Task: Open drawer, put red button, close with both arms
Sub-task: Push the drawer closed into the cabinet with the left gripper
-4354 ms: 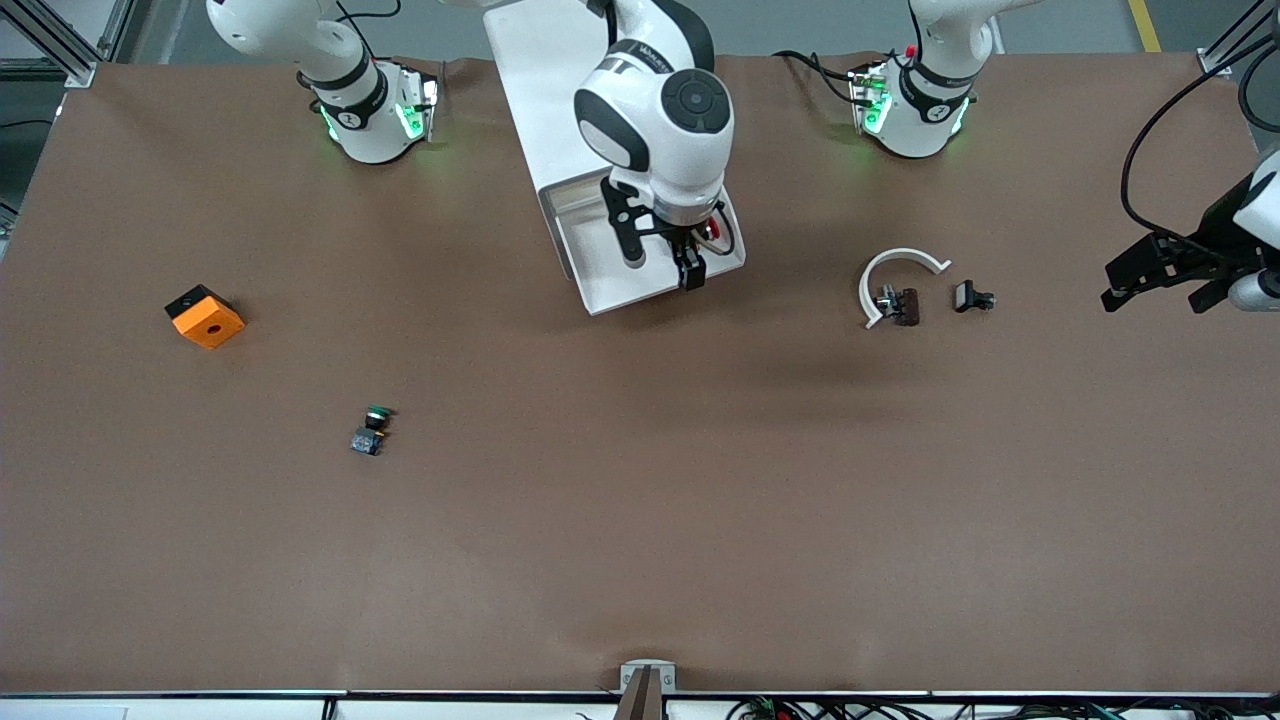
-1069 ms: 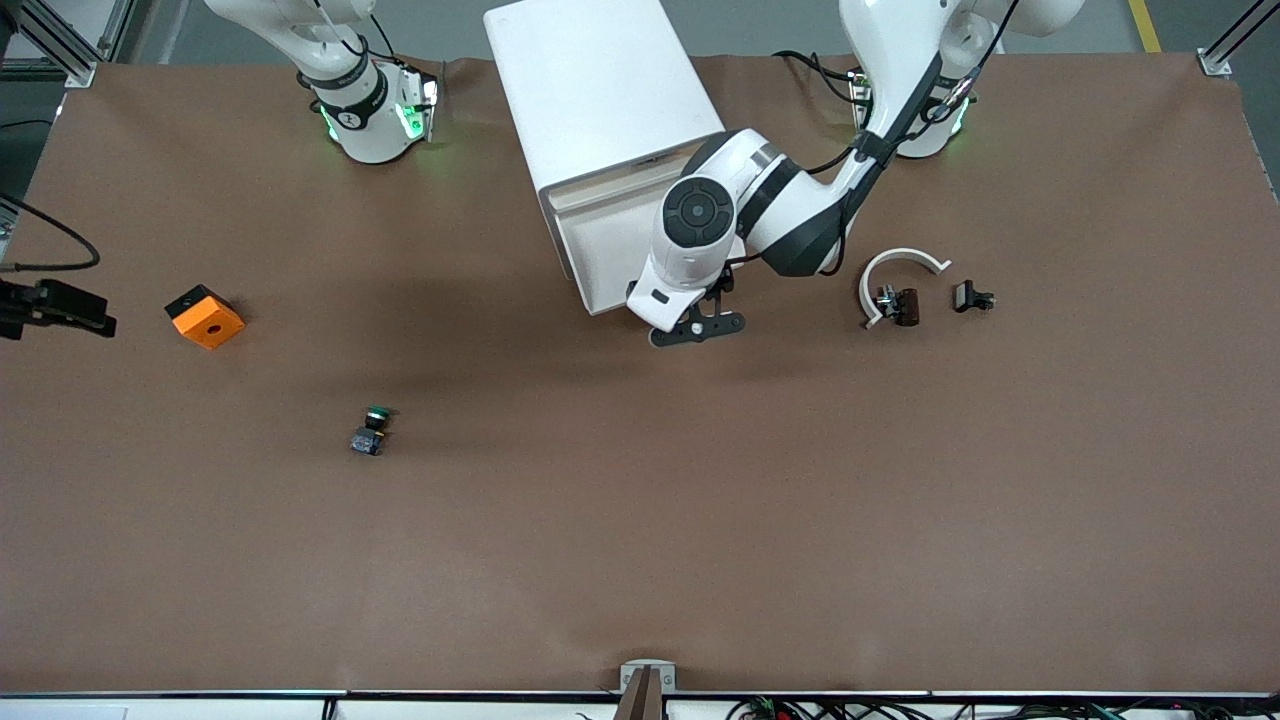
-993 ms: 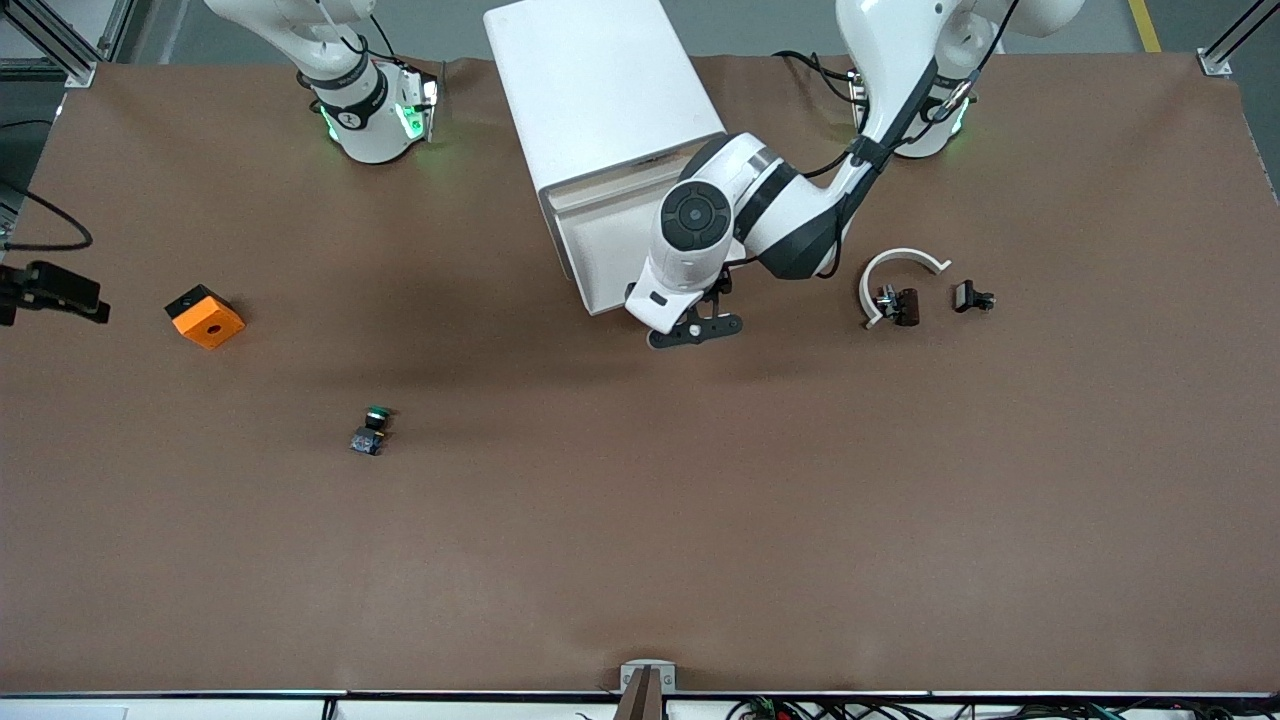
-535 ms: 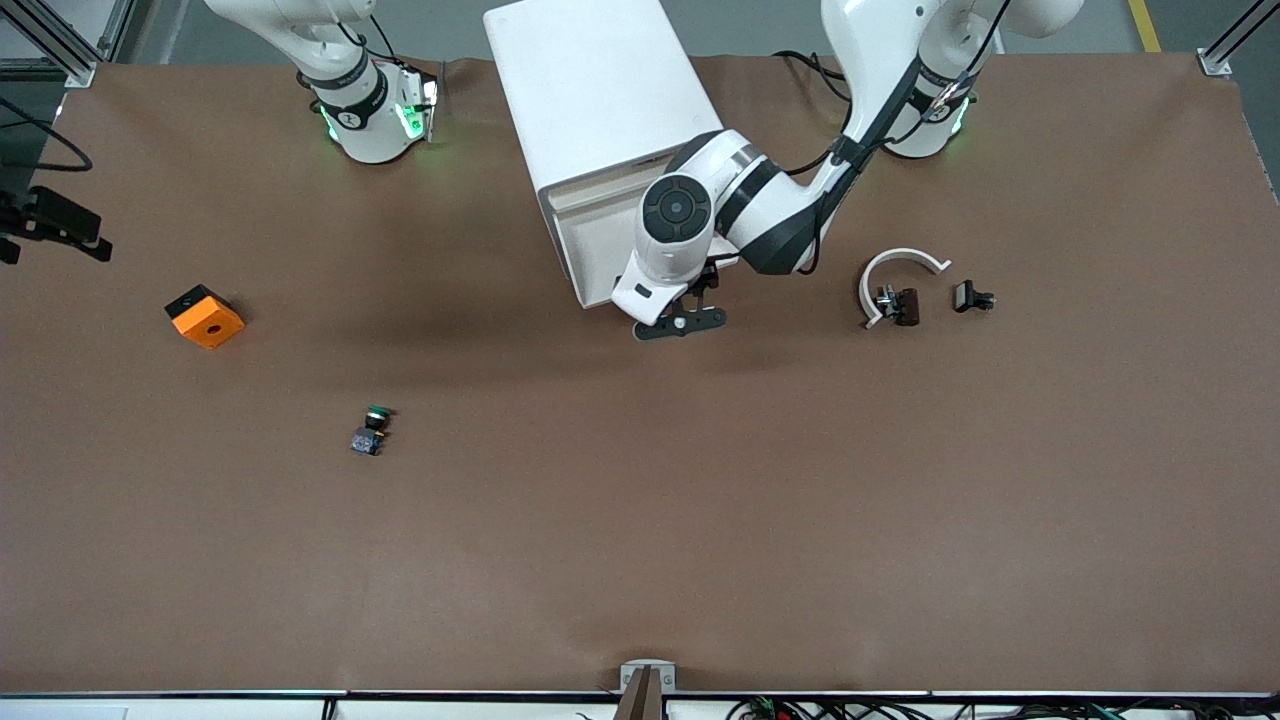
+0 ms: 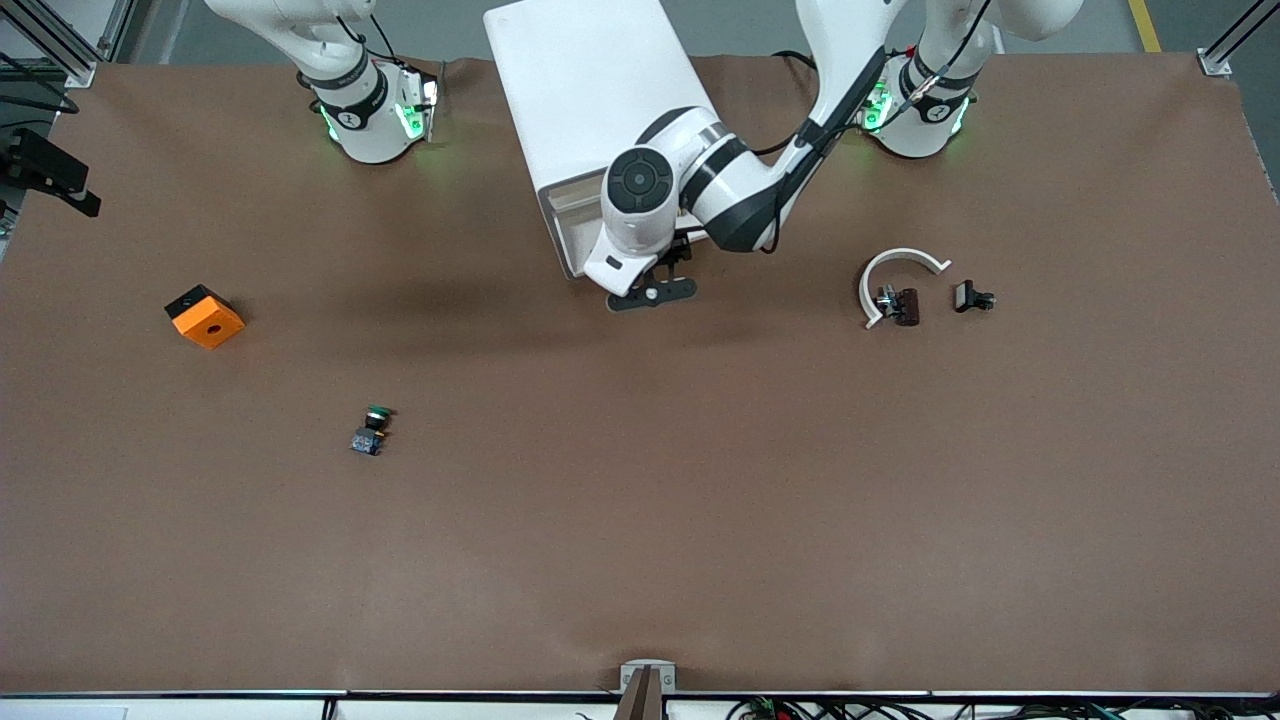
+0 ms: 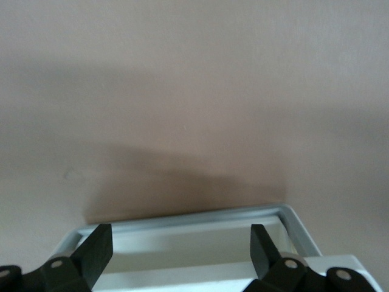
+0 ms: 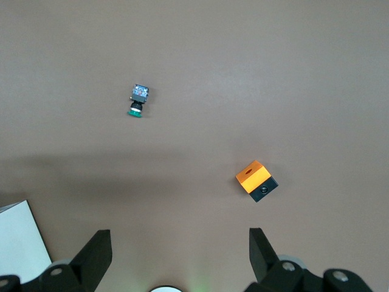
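The brown desk [image 5: 700, 480] carries a white boxy cabinet [image 5: 590, 90] whose shallow white top drawer [image 5: 575, 225] stands part-open. The left end effector [image 5: 652, 293], spread and empty, sits at its front and could skew it. The right end effector [image 7: 176, 252], spread, waits over the desk's edge. The red button isn't visible.

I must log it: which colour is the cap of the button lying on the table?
Green; the button shows best in the right wrist view.
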Tool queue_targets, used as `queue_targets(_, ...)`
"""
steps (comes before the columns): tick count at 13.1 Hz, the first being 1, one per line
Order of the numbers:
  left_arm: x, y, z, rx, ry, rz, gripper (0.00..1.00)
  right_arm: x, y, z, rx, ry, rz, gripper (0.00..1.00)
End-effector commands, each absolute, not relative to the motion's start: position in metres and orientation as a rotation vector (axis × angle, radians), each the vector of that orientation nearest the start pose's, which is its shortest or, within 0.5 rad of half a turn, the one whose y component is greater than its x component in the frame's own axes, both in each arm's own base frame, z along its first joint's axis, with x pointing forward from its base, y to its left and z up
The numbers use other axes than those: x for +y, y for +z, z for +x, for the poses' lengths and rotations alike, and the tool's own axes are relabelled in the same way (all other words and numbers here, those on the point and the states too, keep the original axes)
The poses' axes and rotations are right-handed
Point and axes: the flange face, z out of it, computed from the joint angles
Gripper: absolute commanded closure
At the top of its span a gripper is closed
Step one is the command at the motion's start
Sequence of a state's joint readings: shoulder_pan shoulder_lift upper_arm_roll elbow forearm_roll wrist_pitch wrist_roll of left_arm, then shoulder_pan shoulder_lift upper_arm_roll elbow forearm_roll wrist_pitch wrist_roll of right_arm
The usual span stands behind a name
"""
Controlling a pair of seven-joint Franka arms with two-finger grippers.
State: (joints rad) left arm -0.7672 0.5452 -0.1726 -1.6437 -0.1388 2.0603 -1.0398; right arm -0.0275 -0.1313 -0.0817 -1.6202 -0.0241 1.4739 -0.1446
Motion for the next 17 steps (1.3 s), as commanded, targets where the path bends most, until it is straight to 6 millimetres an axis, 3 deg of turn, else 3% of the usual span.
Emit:
queue_targets(1,-0.547,0.281,0.392,-0.336,0.461,-3.113,0.0,-0.058,0.662,0.495,0.002,0.022,-3.139,0.0)
queue_targets(3,-0.561,0.28,0.387,-0.335,0.493,-3.128,0.0,-0.06,0.661,0.495,0.069,0.022,-3.135,0.0)
queue_targets(14,-0.575,0.281,0.369,-0.433,0.675,-3.136,0.0,-0.061,0.66,0.495,0.086,0.024,-3.089,0.0)
queue_targets(17,-0.583,0.275,0.356,-0.452,0.688,-3.112,0.0,-0.061,0.66,0.494,0.072,0.029,-3.09,0.0)
